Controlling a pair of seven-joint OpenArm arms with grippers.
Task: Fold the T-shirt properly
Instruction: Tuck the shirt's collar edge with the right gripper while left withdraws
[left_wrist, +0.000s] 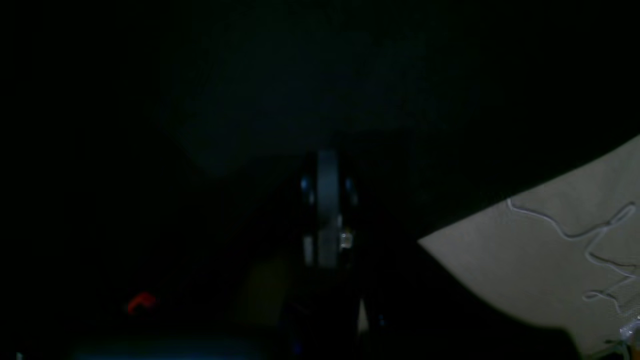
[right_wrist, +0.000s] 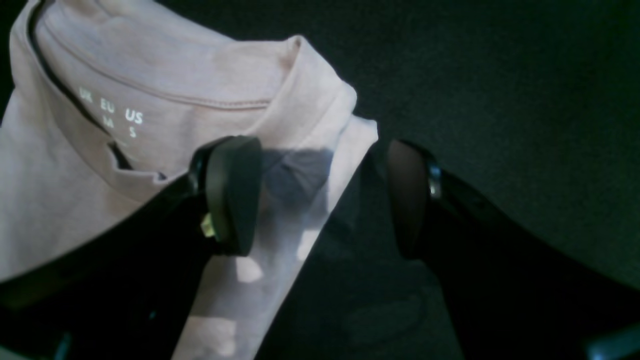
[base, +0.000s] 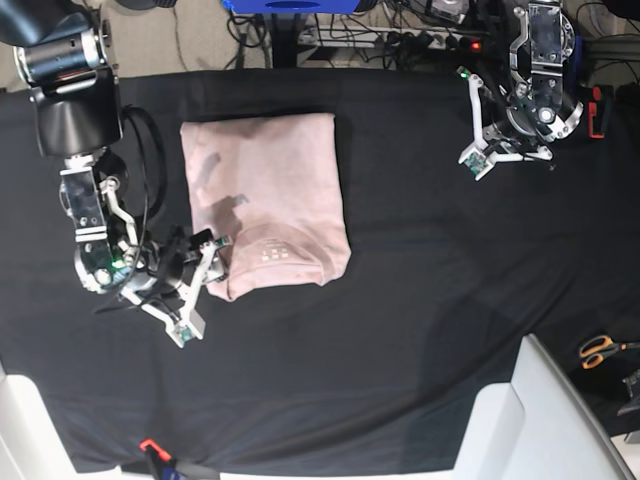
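The pale pink T-shirt (base: 265, 200) lies folded into a rectangle on the black table cloth (base: 420, 260), left of centre. Its collar end with the size print (right_wrist: 112, 117) is nearest my right gripper. My right gripper (base: 203, 287) stands open at the shirt's lower left corner (right_wrist: 320, 197). One finger (right_wrist: 235, 195) hangs over the pink fabric and the other (right_wrist: 407, 197) over bare cloth; nothing is gripped. My left gripper (base: 478, 160) sits far off at the back right, away from the shirt. The dark left wrist view shows its fingers (left_wrist: 327, 200) pressed together and empty.
Orange-handled scissors (base: 600, 350) lie on the cloth at the right. A white surface (base: 545, 420) juts in at the bottom right. Cables and a power strip (base: 430, 40) run behind the table's back edge. Beige floor with a white cord (left_wrist: 560, 250) shows in the left wrist view.
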